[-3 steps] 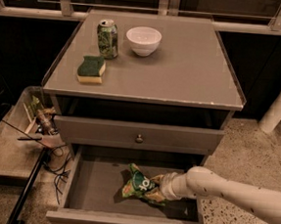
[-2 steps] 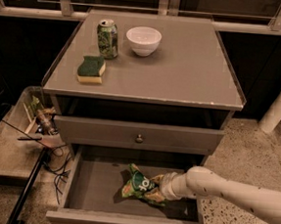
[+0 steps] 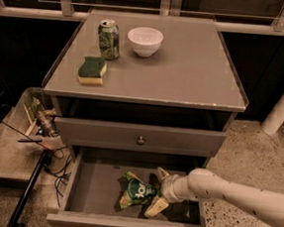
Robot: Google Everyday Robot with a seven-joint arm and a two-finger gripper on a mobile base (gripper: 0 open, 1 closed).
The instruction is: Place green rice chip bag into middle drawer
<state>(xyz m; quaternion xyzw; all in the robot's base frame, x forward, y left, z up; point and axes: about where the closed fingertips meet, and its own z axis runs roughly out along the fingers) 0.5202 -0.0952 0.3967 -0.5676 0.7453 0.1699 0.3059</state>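
Gripper sits inside the drawer, right of its centre, fingers spread. Bag lies on the drawer floor near centre, immediately left of the gripper, its right end between the fingers and its long axis roughly along the drawer's width. Count: one bag, one arm. Above the drawer: one can, one sponge, one bowl.
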